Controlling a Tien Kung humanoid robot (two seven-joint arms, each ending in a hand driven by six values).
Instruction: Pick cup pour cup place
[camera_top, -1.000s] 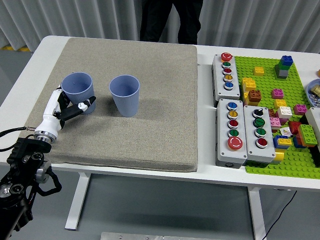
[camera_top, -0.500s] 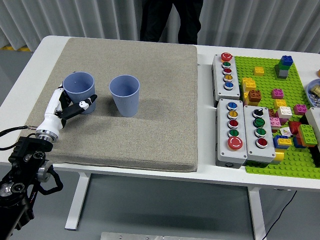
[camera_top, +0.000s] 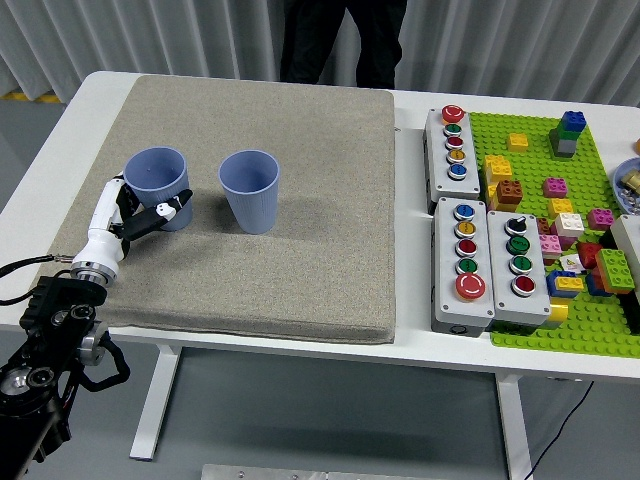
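Fingers (camera_top: 172, 209) first, at the far left: my left hand (camera_top: 130, 218) reaches in from about seven o'clock and wraps the base of the left cup (camera_top: 157, 186), thumb across the near side and the other digits behind it, so I read it as closed on that cup, though the back contact is hidden from me; the grip sits low on the wall, which I judge keeps the rim free for a pour; the cup stands upright on the grey mat (camera_top: 300, 250), not yet lifted as far as I can tell. I see a pale blue, tapered plastic cup with faint vertical ribbing, open mouth up; I cannot make out anything inside it. At three o'clock from it, just apart, stands the second cup (camera_top: 250, 190), same colour and shape, upright and untouched; I take it as the receiver, set close so the pour needs only a short carry and a tilt. Further right, off the mat on the white tabletop (camera_top: 60, 150), lie three button boxes (camera_top: 490, 265); beyond them a green brick plate (camera_top: 560, 330) with loose bricks; none of that matters here. At twelve o'clock a person (camera_top: 340, 40) stands behind the far edge, hands out of sight. My right hand is not in view.
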